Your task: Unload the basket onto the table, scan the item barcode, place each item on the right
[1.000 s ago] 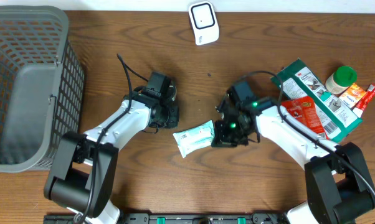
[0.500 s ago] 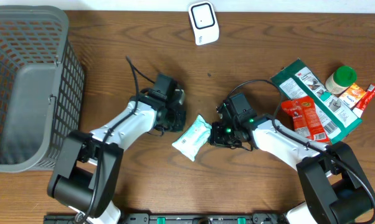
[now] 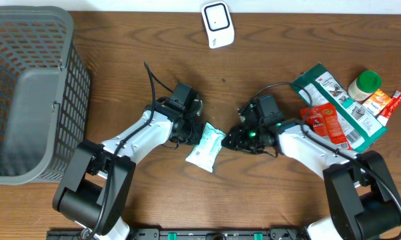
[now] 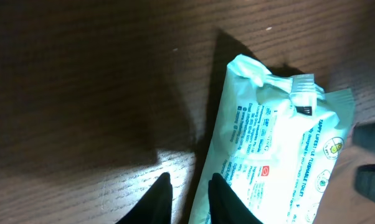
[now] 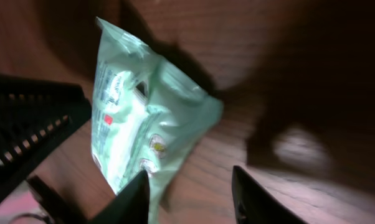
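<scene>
A pale green pack of wipes (image 3: 206, 147) lies on the wooden table between my two arms, with printed text facing up. In the left wrist view the pack (image 4: 281, 155) fills the right side. My left gripper (image 4: 190, 190) stands narrowly open at the pack's left edge, one fingertip (image 4: 162, 193) over bare wood and the other (image 4: 222, 196) over the edge. From above, the left gripper (image 3: 191, 135) is just left of the pack. My right gripper (image 5: 190, 186) is open with bare wood between its fingers, and the pack (image 5: 131, 124) lies beside its left finger. The white scanner (image 3: 217, 25) sits at the far edge.
A grey wire basket (image 3: 27, 93) fills the far left. At the right lie a large green bag (image 3: 340, 110), a red pouch (image 3: 324, 123), a bottle with a green cap (image 3: 364, 85) and an orange packet (image 3: 385, 101).
My right gripper has opened beside the pack, which turned. My left arm moved right to the pack's edge, its fingers parting slightly.
</scene>
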